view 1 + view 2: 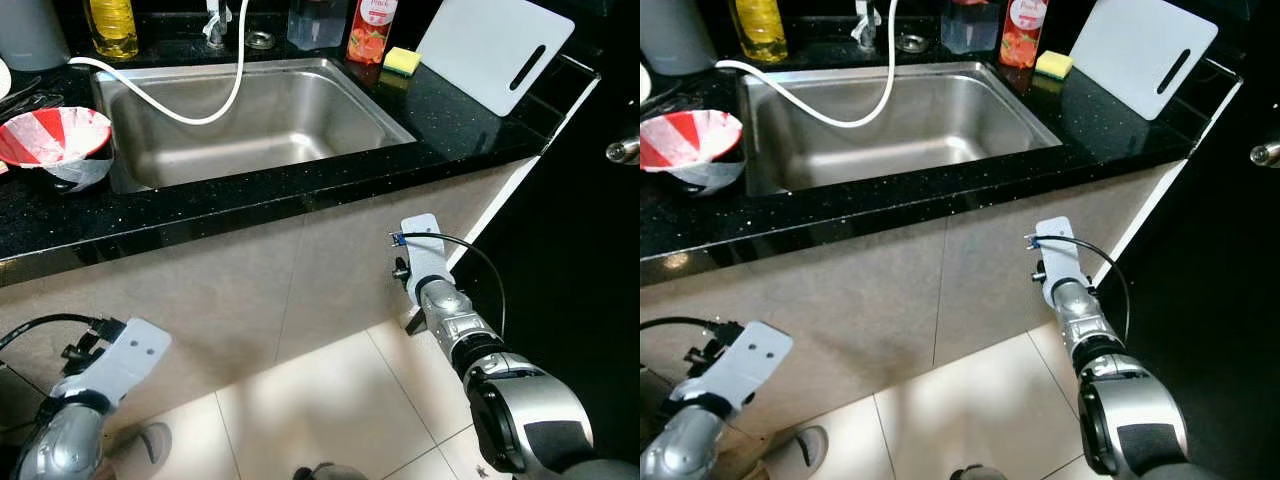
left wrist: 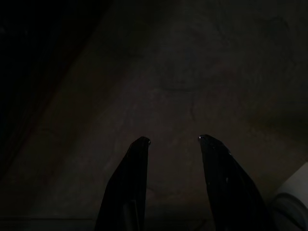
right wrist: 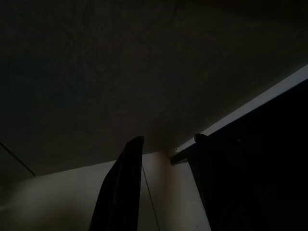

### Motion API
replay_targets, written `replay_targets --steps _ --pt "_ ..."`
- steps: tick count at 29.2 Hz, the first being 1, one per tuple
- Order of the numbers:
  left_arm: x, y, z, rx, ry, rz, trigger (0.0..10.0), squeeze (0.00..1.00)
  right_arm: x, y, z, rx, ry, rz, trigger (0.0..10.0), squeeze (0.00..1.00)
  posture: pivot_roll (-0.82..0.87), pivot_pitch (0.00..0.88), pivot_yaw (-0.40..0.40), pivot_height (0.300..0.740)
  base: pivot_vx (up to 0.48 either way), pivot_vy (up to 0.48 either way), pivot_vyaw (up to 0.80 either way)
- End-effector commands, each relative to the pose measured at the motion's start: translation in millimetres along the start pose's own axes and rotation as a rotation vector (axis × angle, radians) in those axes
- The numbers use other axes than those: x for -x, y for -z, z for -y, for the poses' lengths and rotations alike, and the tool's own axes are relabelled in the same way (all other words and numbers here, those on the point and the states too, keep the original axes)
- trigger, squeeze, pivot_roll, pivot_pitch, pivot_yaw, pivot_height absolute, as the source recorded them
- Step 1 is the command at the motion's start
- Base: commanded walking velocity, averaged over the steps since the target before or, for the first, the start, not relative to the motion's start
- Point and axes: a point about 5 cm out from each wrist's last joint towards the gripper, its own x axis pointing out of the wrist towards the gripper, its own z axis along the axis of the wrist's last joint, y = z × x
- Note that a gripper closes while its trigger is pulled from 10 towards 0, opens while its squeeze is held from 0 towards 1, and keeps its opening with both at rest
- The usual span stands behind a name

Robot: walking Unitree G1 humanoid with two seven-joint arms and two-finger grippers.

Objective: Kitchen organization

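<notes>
Left eye view: I hold both arms low, left end effector (image 2: 171, 142) and right end effector (image 3: 166, 139) spread, empty; sink (image 1: 390, 125) above; next I raise one.

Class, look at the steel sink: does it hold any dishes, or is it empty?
Empty of dishes. The sink shows a bare steel bottom; just the white hose droops into it.

a steel sink (image 1: 970, 125) sits in a black counter (image 1: 840, 215), a white hose (image 1: 840, 115) drooping into it. a red and white bowl (image 1: 685, 140) stands beside it, a white cutting board (image 1: 1140, 50) near a yellow sponge (image 1: 1053, 65). both silver arms hang low before the beige cabinet front (image 1: 890, 290).
</notes>
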Motion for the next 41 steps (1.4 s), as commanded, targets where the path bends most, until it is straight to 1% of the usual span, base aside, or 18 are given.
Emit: replay_targets --steps 1,11,13,16,17,18,20,21,23,25,26,28,30,31,32,35,40,41 --pt "1.6 -4 4.0 0.013 0.001 0.013 10.0 0.0 1.2 6 5.0 -0.003 0.008 -0.019 10.0 0.0 0.22 0.057 -0.138 0.74 0.0 0.0 0.0" --pt "-4.7 -10 11.2 -0.002 -0.02 0.011 10.0 0.0 -1.6 -6 -19.0 0.009 -0.059 -0.004 10.0 0.0 0.27 0.016 -0.154 0.74 0.0 0.0 0.0" --pt "-8.7 -13 14.9 0.208 0.006 -0.12 10.0 0.0 -1.8 -6 -17.1 0.004 -0.049 -0.006 10.0 0.0 0.25 0.003 -0.146 0.74 0.0 0.0 0.0" --pt "-12.4 -53 15.7 0.633 0.051 -0.028 10.0 0.0 -1.6 -5 -11.3 -0.002 -0.029 -0.006 10.0 0.0 0.23 0.002 -0.131 0.74 0.0 0.0 0.0" --pt "-12.4 -53 15.7 0.633 0.051 -0.028 10.0 0.0 -1.6 -5 -11.3 -0.002 -0.029 -0.006 10.0 0.0 0.23 0.002 -0.131 0.74 0.0 0.0 0.0" --pt "-12.6 -63 17.7 0.728 0.079 -0.021 10.0 0.0 -1.5 -4 -9.7 -0.004 -0.024 -0.006 10.0 0.0 0.22 0.005 -0.124 0.74 0.0 0.0 0.0" --pt "-15.8 -95 32.0 1.086 0.222 0.085 10.0 0.0 -1.1 -2 -6.5 -0.013 -0.016 -0.009 10.0 0.0 0.19 0.004 -0.112 0.74 0.0 0.0 0.0" --pt "-15.7 -112 37.4 1.14 0.326 0.222 10.0 0.0 -0.7 -1 -5.8 -0.014 -0.019 -0.006 10.0 0.0 0.18 0.007 -0.105 0.74 0.0 0.0 0.0" --pt "-15.7 -119 42.9 1.198 0.367 0.269 10.0 0.0 -0.3 -1 -5.5 -0.013 -0.028 0.0 10.0 0.0 0.17 0.011 -0.101 0.74 0.0 0.0 0.0" --pt "-15.0 -116 55.9 1.151 0.421 0.216 10.0 0.0 0.3 0 -4.7 -0.011 -0.044 0.011 10.0 0.0 0.17 0.016 -0.099 0.74 0.0 0.0 0.0" --pt "-11.3 -108 67.4 1.048 0.45 0.15 10.0 0.0 1.1 1 -3.2 -0.029 -0.062 0.013 10.0 0.0 0.17 0.021 -0.098 0.74 0.0 0.0 0.0" --pt "-11.3 -108 67.4 1.048 0.45 0.15 10.0 0.0 1.1 1 -3.2 -0.029 -0.062 0.013 10.0 0.0 0.17 0.021 -0.098 0.74 0.0 0.0 0.0" --pt "-1.9 -100 75.3 0.983 0.506 0.086 10.0 0.0 2.6 4 -1.5 -0.028 -0.079 0.012 10.0 0.0 0.17 0.026 -0.097 0.74 0.0 0.0 0.0" --pt "11.2 -95 78.8 0.872 0.551 0.05 10.0 0.0 4.6 9 0.5 -0.022 -0.093 0.008 10.0 0.0 0.17 0.032 -0.094 0.74 0.0 0.0 0.0" --pt "25.4 -93 74.0 0.754 0.551 0.064 10.0 0.0 7.0 14 2.9 -0.016 -0.1 0.007 10.0 0.0 0.17 0.036 -0.093 0.74 0.0 0.0 0.0" --pt "48.6 -90 57.9 0.731 0.497 0.082 10.0 0.0 11.6 17 6.6 0.003 -0.112 0.033 10.0 0.0 0.17 0.046 -0.091 0.74 0.0 0.0 0.0" --pt "53.8 -87 53.1 0.807 0.553 0.064 10.0 0.0 13.4 14 7.4 0.008 -0.114 0.057 10.0 0.0 0.18 0.046 -0.087 0.74 0.0 0.0 0.0" --pt "45.1 -85 41.3 0.678 0.487 0.058 10.0 0.0 15.1 0 7.0 -0.003 -0.109 0.122 10.0 0.0 0.18 0.042 -0.07 0.74 0.0 0.0 0.0"
